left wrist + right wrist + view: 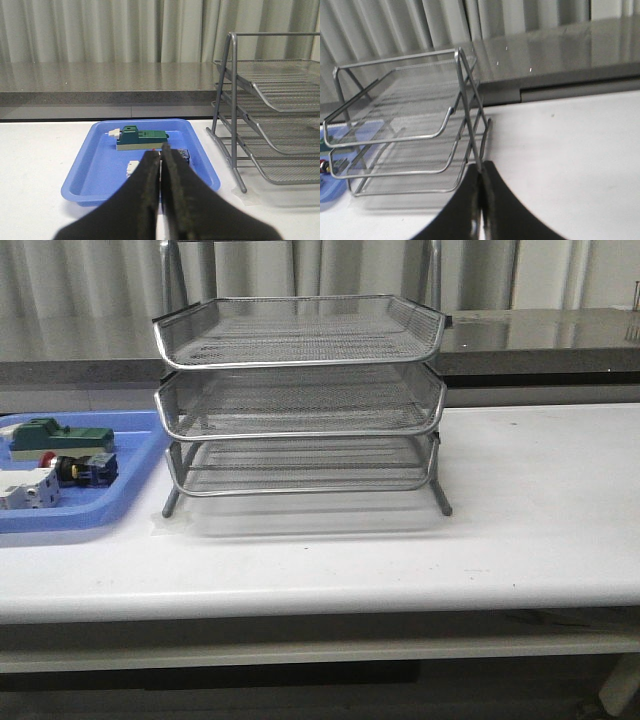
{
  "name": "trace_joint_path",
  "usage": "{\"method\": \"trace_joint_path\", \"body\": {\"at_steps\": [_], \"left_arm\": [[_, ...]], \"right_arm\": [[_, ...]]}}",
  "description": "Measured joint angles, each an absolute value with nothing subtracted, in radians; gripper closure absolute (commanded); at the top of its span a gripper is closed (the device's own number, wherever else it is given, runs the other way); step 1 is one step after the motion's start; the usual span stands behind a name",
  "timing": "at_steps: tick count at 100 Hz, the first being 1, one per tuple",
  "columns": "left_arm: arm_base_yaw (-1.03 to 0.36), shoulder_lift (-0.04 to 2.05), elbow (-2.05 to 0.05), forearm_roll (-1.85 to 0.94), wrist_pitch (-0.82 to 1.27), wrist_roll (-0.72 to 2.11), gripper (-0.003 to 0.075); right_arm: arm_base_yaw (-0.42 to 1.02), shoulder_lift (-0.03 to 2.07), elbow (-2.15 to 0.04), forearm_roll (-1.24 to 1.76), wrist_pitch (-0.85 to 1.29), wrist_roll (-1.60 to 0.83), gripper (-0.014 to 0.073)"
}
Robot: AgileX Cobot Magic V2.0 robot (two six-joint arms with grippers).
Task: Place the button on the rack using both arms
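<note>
Two grippers, and neither carries anything: our left gripper (pixel 160 157) has its fingers pressed together with nothing between them, and our right gripper (pixel 481 172) is likewise clamped on air. We judge the task has not started, so the step in hand is the first reach.

We find the button (pixel 72 467) lying in the blue tray (pixel 130 502), well left of the rack (pixel 300 395) in the front view. It sits between the green block (pixel 58 436) behind it and the white block (pixel 27 489) toward the table's front edge. It lies on its side, long axis roughly across the table, red cap toward the tray's far-left side and blue-black contact block toward the rack. In the left wrist view our own fingers hide most of it.

For the next move, we think the left gripper must part its fingers, descend over the tray, and close across the button's barrel, square to that long axis, without nudging either block. All three rack tiers look bare, so any could receive it; how the right arm joins in, we cannot yet judge.
</note>
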State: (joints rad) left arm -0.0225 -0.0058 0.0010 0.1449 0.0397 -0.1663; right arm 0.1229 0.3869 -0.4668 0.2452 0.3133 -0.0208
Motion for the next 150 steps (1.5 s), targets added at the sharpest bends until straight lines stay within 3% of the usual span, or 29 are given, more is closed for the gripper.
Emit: {"method": "trace_joint_path", "body": {"at_steps": [29, 82, 90, 114, 150], "left_arm": [[-0.023, -0.006, 0.001, 0.145, 0.04, -0.166, 0.0716], [-0.023, -0.006, 0.001, 0.145, 0.04, -0.166, 0.0716], [-0.023, -0.006, 0.001, 0.145, 0.04, -0.166, 0.0716], [-0.023, -0.006, 0.001, 0.145, 0.04, -0.166, 0.0716], [-0.023, -0.006, 0.001, 0.145, 0.04, -0.166, 0.0716]], "right_arm": [[0.123, 0.784, -0.702, 0.324, 0.55, -0.021, 0.0659], [0.123, 1.21, -0.731, 0.641, 0.457, -0.036, 0.065], [0.123, 1.238, -0.733, 0.681, 0.438, -0.057, 0.0592], [0.123, 1.293, -0.756, 0.865, 0.408, -0.203, 0.0256], [0.123, 1.473, -0.877, 1.315, 0.438, -0.638, 0.0244]]}}
